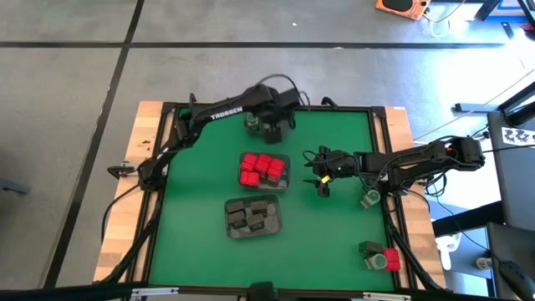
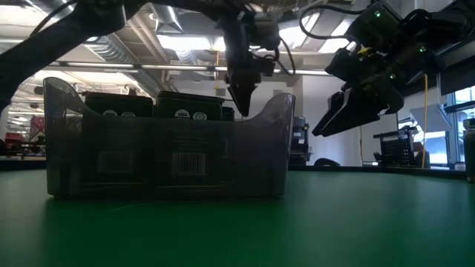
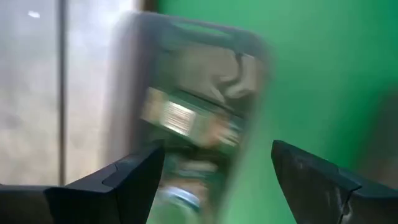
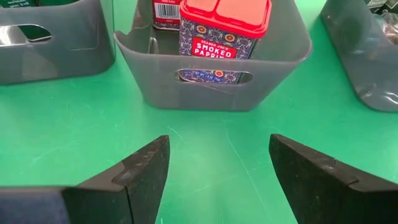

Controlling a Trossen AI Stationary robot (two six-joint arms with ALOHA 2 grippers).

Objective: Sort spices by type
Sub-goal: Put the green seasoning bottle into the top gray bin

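Three clear trays stand in a row down the green table. The far tray (image 1: 255,123) holds green-lidded jars (image 3: 186,199). The middle tray (image 1: 264,170) holds red-lidded tins (image 4: 224,34), and the near tray (image 1: 252,216) holds dark tins (image 2: 182,111). My left gripper (image 1: 270,127) hangs open over the far tray, fingers pointing down and empty (image 3: 217,155). My right gripper (image 1: 322,181) waits open above the mat to the right of the middle tray (image 4: 217,149). One green-lidded jar (image 1: 370,199) stands loose on the mat at the right.
A dark tin (image 1: 369,248), a red tin (image 1: 390,255) and a jar (image 1: 378,262) sit together at the table's near right corner. Bare green mat (image 1: 196,201) lies left of the trays and in front of them. Cables run along the right edge.
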